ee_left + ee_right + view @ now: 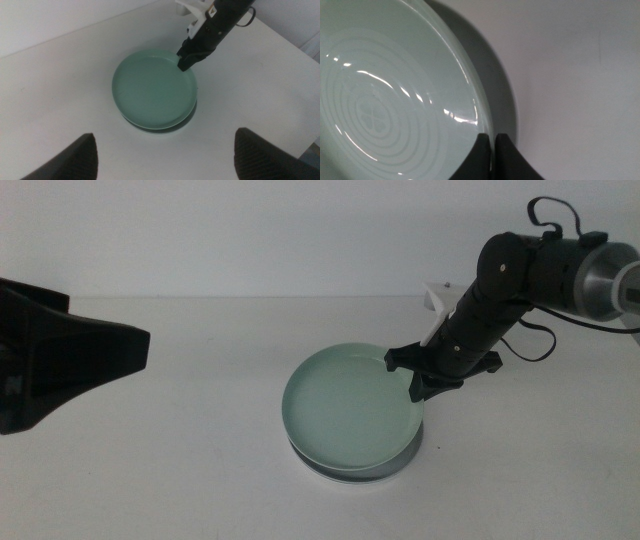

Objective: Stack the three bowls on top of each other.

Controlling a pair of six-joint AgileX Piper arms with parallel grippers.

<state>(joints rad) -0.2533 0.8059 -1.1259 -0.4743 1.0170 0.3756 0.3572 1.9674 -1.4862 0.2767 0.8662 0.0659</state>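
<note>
The pale mint green bowl (pixel 350 405) is held just above a stack in the middle of the table, also in the left wrist view (pixel 152 90) and the right wrist view (pixel 385 95). The grey bowl (pixel 497 85) shows as a dark rim under it (pixel 395 465). The white bowl is hidden; I cannot tell whether it lies beneath. My right gripper (pixel 418 385) is shut on the green bowl's right rim (pixel 492 142). My left gripper (pixel 165 135) is open and empty, above the table at the left (pixel 100 350), apart from the stack.
The white table (pixel 180 470) runs all round the stack. A white part (pixel 437 295) sits on the right arm behind its gripper. The table's edge (pixel 307 145) shows in the left wrist view.
</note>
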